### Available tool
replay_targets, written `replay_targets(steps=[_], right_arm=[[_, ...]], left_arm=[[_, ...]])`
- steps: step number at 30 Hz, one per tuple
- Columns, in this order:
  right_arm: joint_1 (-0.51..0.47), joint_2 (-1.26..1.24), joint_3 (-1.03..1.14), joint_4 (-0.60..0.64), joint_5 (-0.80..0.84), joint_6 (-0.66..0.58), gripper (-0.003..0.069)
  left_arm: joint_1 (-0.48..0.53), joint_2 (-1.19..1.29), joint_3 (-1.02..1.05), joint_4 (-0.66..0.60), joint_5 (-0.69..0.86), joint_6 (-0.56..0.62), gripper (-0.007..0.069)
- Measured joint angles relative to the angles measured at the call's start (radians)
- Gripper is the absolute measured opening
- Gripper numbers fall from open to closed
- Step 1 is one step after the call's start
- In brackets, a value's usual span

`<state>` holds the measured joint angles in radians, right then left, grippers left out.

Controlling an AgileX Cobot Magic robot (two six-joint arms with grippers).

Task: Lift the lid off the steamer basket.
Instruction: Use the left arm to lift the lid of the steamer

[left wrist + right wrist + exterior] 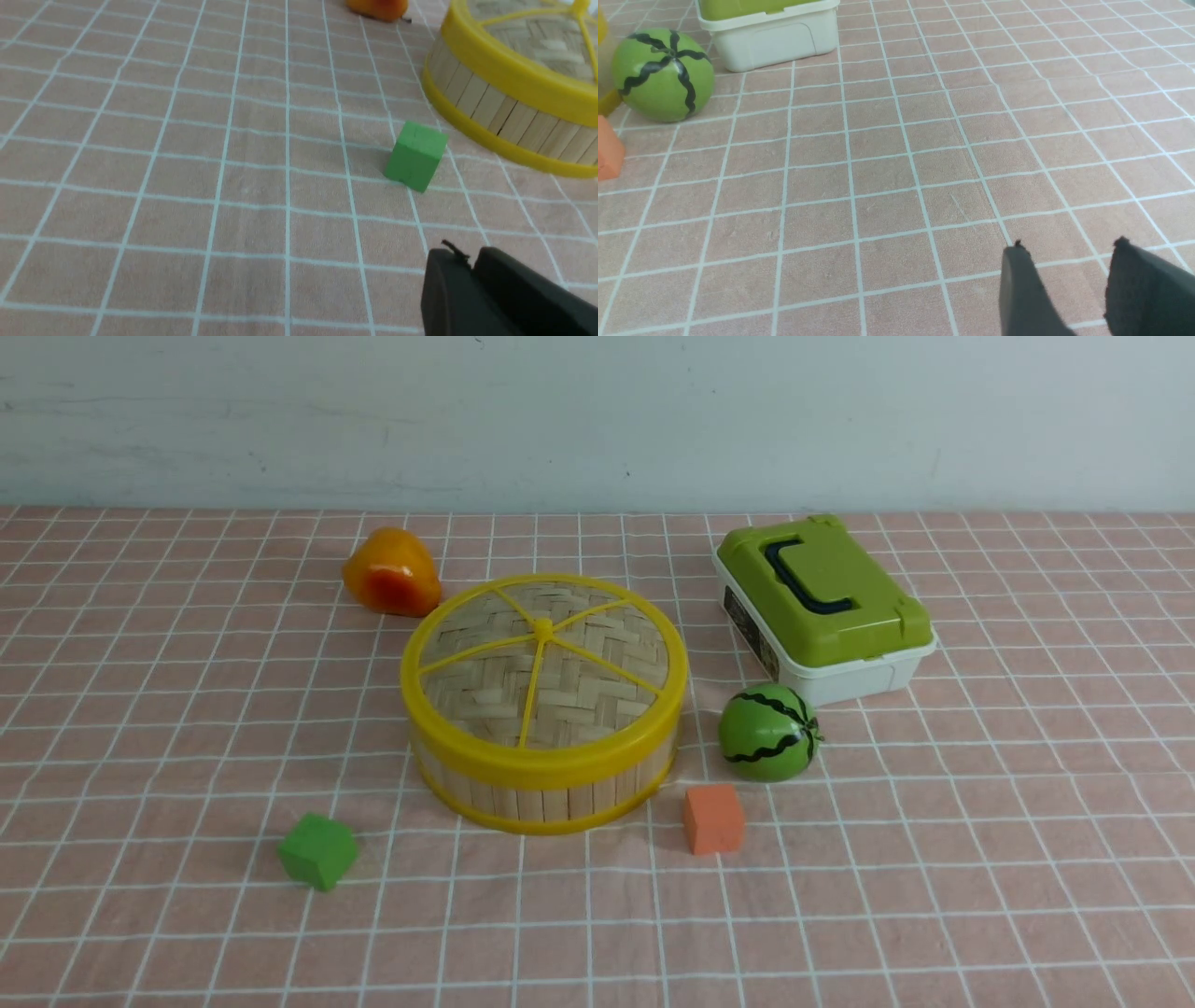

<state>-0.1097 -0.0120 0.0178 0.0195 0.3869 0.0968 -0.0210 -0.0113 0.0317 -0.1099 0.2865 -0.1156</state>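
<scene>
- Firstly, front view: we find the lid (544, 658) seated square on the steamer basket (541, 798), mid-table. Neither arm shows, so we judge the task to be at its opening reach, removal not yet begun
- Front view, markings: the white box (826, 607) with a green top carries a dark label (752, 635) on its side, too small to read. We find no other writing
- Left wrist view: the left gripper (469, 256) hangs low over the cloth (187, 186), empty, jaws close with only a slit between; parted or clenched, we cannot tell. The green cube (416, 156) lies between it and the steamer basket. The next move, we judge, calls for widening the jaws, clearing the cube and taking the lid by its yellow rim
- Right wrist view: the right gripper (1069, 247) stands parted and empty, with the striped green ball (663, 74) and the white box ahead of it
</scene>
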Motion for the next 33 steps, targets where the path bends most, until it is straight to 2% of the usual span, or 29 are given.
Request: replay_targets(steps=[4, 7, 8, 9, 13, 18, 22, 26, 27, 30, 32, 33], right_arm=[[0.0, 0.0, 0.0, 0.0, 0.0, 0.0, 0.0241], [0.0, 0.0, 0.0, 0.0, 0.0, 0.0, 0.0241], [0.0, 0.0, 0.0, 0.0, 0.0, 0.0, 0.0241], [0.0, 0.0, 0.0, 0.0, 0.0, 0.0, 0.0241], [0.0, 0.0, 0.0, 0.0, 0.0, 0.0, 0.0241], [0.0, 0.0, 0.0, 0.0, 0.0, 0.0, 0.0241], [0.0, 0.0, 0.0, 0.0, 0.0, 0.0, 0.0241], [0.0, 0.0, 0.0, 0.0, 0.0, 0.0, 0.0241], [0.0, 0.0, 0.0, 0.0, 0.0, 0.0, 0.0241], [0.0, 0.0, 0.0, 0.0, 0.0, 0.0, 0.0241], [0.0, 0.0, 0.0, 0.0, 0.0, 0.0, 0.0241], [0.0, 0.0, 0.0, 0.0, 0.0, 0.0, 0.0241]], left_arm=[[0.0, 0.0, 0.0, 0.0, -0.171, 0.0, 0.0072], [0.0, 0.0, 0.0, -0.002, -0.411, 0.0, 0.0076], [0.0, 0.0, 0.0, -0.002, -0.439, 0.0, 0.0076], [0.0, 0.0, 0.0, -0.004, -0.56, 0.0, 0.0079], [0.0, 0.0, 0.0, -0.005, -0.742, -0.012, 0.0083], [0.0, -0.001, 0.0, -0.007, -0.975, -0.147, 0.0085], [0.0, -0.001, -0.035, -0.012, -0.935, -0.208, 0.0086], [0.0, 0.014, -0.211, -0.012, -0.674, -0.196, 0.0078], [0.0, 0.061, -0.293, -0.012, -0.548, -0.173, 0.0054], [0.0, 0.164, -0.428, -0.011, -0.367, -0.138, 0.0006], [0.0, 0.309, -0.569, -0.01, -0.166, -0.109, -0.0013], [0.0, 0.321, -0.591, -0.01, -0.15, -0.105, -0.0013]])
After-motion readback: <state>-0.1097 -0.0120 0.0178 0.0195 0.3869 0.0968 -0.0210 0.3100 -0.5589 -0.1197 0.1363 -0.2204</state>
